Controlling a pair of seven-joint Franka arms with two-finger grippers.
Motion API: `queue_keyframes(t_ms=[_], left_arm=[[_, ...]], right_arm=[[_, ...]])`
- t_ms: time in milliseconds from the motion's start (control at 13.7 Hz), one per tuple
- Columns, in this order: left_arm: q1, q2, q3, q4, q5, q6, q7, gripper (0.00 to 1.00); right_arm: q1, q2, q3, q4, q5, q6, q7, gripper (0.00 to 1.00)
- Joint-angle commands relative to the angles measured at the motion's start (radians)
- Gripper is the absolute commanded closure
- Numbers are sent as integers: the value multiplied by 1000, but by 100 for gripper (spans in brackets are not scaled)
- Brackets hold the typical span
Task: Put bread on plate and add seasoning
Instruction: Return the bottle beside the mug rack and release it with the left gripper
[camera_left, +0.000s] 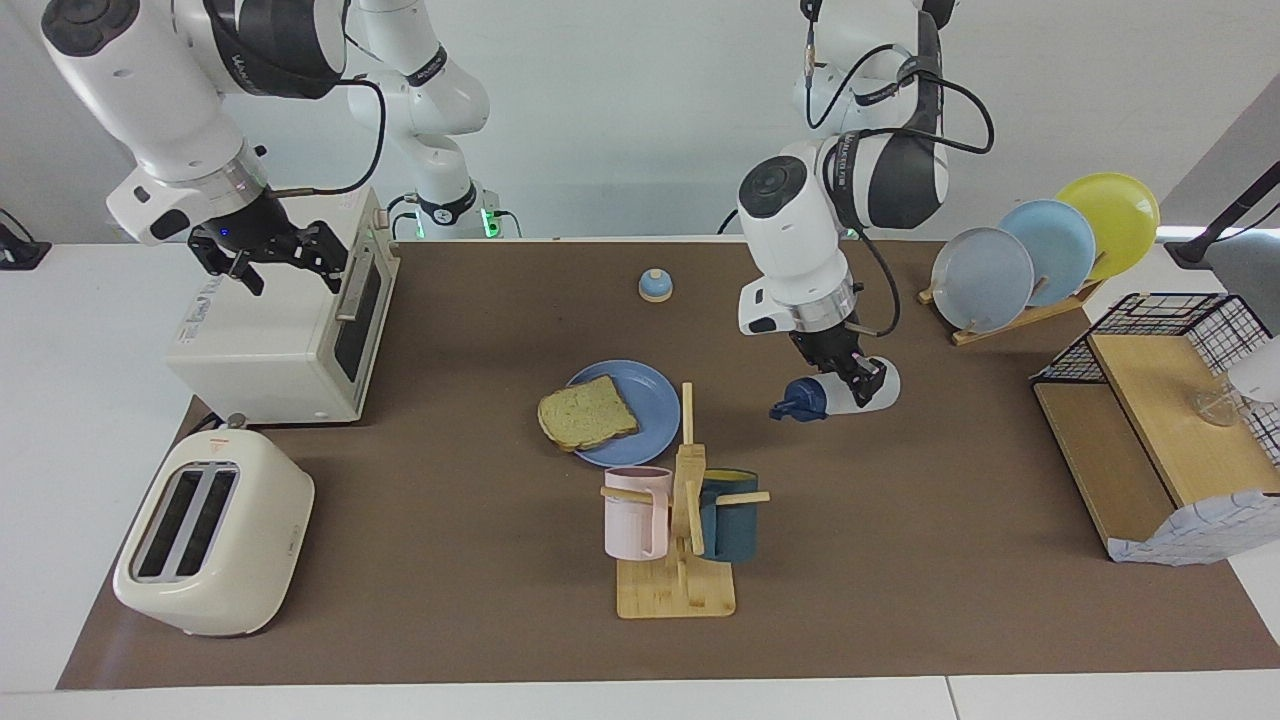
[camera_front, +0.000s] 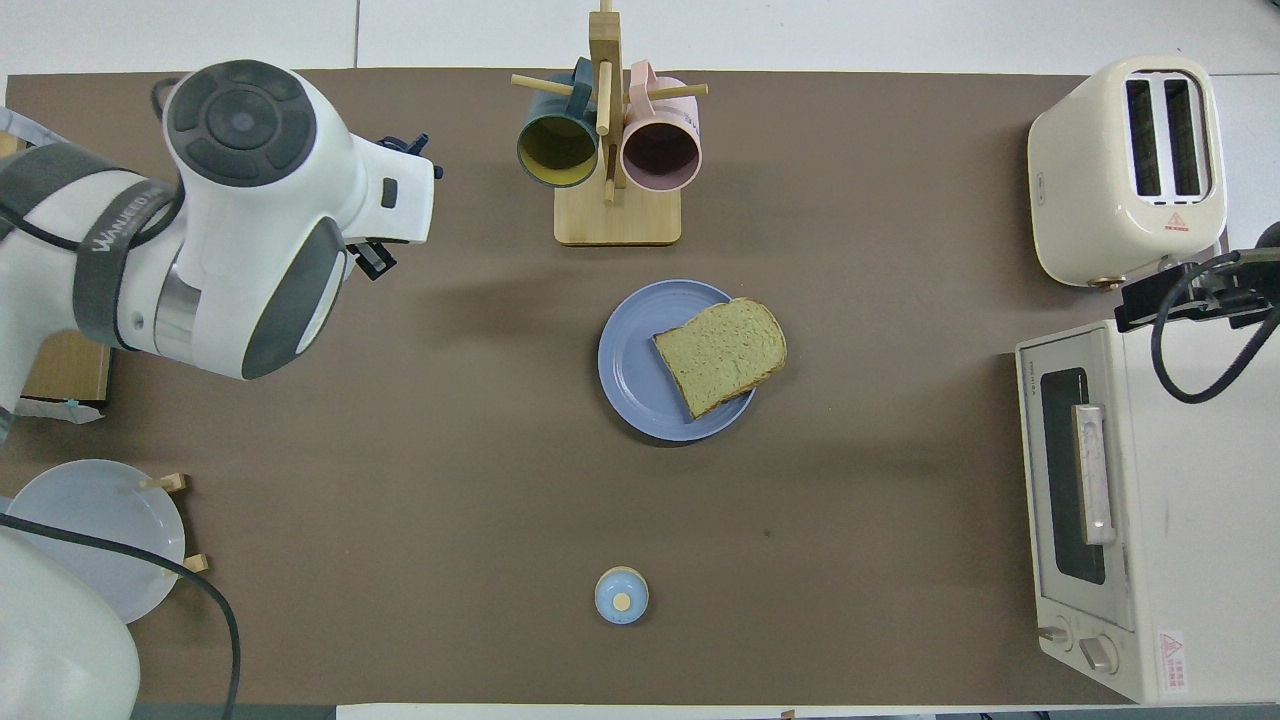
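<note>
The bread (camera_left: 588, 412) lies on the medium-blue plate (camera_left: 640, 440) at the middle of the mat, its crust overhanging the rim toward the right arm's end. Both show in the overhead view, the bread (camera_front: 722, 352) on the plate (camera_front: 630, 365). My left gripper (camera_left: 860, 378) is shut on the seasoning bottle (camera_left: 845, 396) and holds it tipped on its side over the mat beside the plate, with the navy cap (camera_left: 798, 403) pointing toward the plate. In the overhead view the left arm hides the bottle. My right gripper (camera_left: 285, 262) is open and empty over the toaster oven (camera_left: 290, 330).
A mug tree (camera_left: 680, 560) with a pink and a dark teal mug stands just farther from the robots than the plate. A cream toaster (camera_left: 210, 535), a blue-domed bell (camera_left: 655, 285), a rack of pale plates (camera_left: 1040, 255) and a wire-and-wood shelf (camera_left: 1150, 430) ring the mat.
</note>
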Motion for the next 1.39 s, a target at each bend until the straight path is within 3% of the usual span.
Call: queue_keyframes(t_ms=[0,220,439,659,878,1098,1244,1317], left_arm=[[24,-14,-10,-13,-52,39,-34,100],[36,-18,-10,-44,-128,96,-219,100],[21,-79,-10,-276,-156,460,-436,100],[30,-113,-10,-452,-156,767,-484,100],[22,-80,-12,-561,-156,1104,-675,100],[21,14,-12,-615,-158,1400,-754,100],[22,76,-10,-616,-158,1513,-775,100],[21,93,-10,-609,-161,1509,-778,100]], right_arm=[[-10,-9,6,-1,-3,-15,-23,0],[-10,-9,6,-1,-3,-15,-23,0],[-10,-9,6,-1,-3,-15,-23,0],[-10,-9,6,-1,-3,-15,-23,0],[-11,-9,6,-3,-3,-15,-23,0],[-10,-9,6,-1,-3,-13,-23,0],[-10,-9,6,-3,-3,-15,-23,0],[-10,-9,6,-3,-3,-15,-23,0]])
